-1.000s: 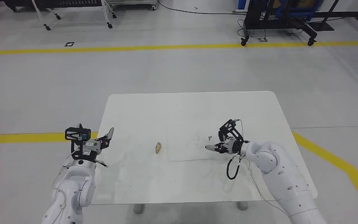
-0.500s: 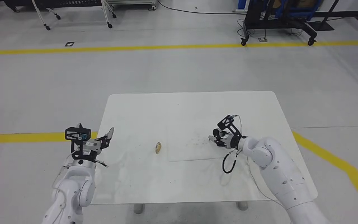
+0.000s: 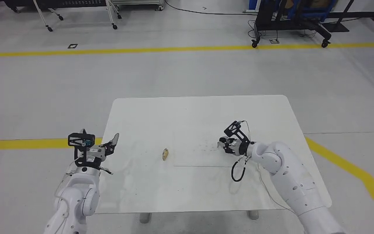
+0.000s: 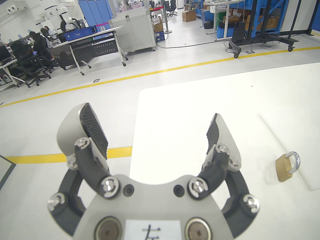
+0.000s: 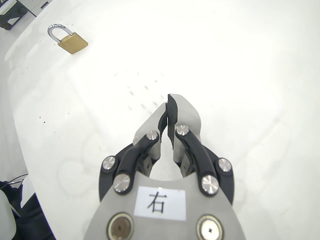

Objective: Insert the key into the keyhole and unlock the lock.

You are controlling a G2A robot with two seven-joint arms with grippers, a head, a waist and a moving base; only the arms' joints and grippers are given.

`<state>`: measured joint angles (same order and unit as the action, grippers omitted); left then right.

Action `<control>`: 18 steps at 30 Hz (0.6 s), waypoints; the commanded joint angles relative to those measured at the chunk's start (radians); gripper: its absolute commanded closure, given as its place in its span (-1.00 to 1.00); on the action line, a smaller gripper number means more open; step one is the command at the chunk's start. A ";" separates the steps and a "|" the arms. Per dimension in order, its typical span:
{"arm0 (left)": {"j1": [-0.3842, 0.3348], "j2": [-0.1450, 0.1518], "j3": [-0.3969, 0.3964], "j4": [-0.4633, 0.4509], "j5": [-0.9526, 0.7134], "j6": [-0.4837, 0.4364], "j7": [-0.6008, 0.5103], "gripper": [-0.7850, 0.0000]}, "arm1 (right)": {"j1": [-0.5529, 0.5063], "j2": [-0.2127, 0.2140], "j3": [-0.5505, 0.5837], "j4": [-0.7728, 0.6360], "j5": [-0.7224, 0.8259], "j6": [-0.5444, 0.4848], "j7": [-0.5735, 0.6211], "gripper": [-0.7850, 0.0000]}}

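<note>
A brass padlock (image 3: 165,154) with a silver shackle lies flat on the white table (image 3: 198,114), left of centre. It is also seen in the left wrist view (image 4: 286,167) and the right wrist view (image 5: 68,41). My right gripper (image 3: 222,144) is low over the table to the right of the lock, well apart from it. Its fingers (image 5: 168,99) are pressed together, and no key can be made out between them. My left gripper (image 3: 110,155) hangs at the table's left edge with its pads (image 4: 93,128) wide apart and nothing between them.
A thin white sheet (image 3: 193,161) lies on the table; its edge (image 4: 277,138) runs just beside the padlock. Small dark specks (image 5: 41,118) dot the surface. Bare floor with yellow tape lines (image 3: 175,48) surrounds the table.
My right gripper has shifted toward the far side of the table and turned a little. The left arm and the padlock have stayed where they were.
</note>
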<state>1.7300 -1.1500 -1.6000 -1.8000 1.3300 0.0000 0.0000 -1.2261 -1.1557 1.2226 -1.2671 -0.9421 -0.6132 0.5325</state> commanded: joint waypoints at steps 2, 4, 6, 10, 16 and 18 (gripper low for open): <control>0.000 0.000 0.000 0.000 0.000 0.000 0.000 -1.00 | -0.007 0.005 0.008 -0.007 -0.009 -0.006 -0.010 1.00; 0.000 0.000 0.000 0.000 0.000 0.000 0.000 -1.00 | -0.018 0.009 0.019 -0.022 -0.019 -0.012 -0.024 1.00; 0.000 0.000 0.000 0.000 0.000 0.000 0.000 -1.00 | -0.035 0.015 0.035 -0.046 -0.031 -0.022 -0.040 1.00; 0.000 0.000 0.000 0.000 0.000 0.000 0.000 -1.00 | -0.076 0.026 0.073 -0.092 -0.023 -0.049 -0.094 1.00; 0.000 0.000 0.000 0.000 0.000 0.000 0.000 -1.00 | -0.113 0.033 0.105 -0.111 -0.018 -0.065 -0.196 1.00; 0.000 0.000 0.000 0.000 0.000 0.000 0.000 -1.00 | -0.117 0.035 0.108 -0.108 -0.020 -0.072 -0.213 1.00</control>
<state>1.7300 -1.1500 -1.6000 -1.8000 1.3300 0.0000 0.0000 -1.3422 -1.1218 1.3296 -1.3769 -0.9607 -0.6828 0.3267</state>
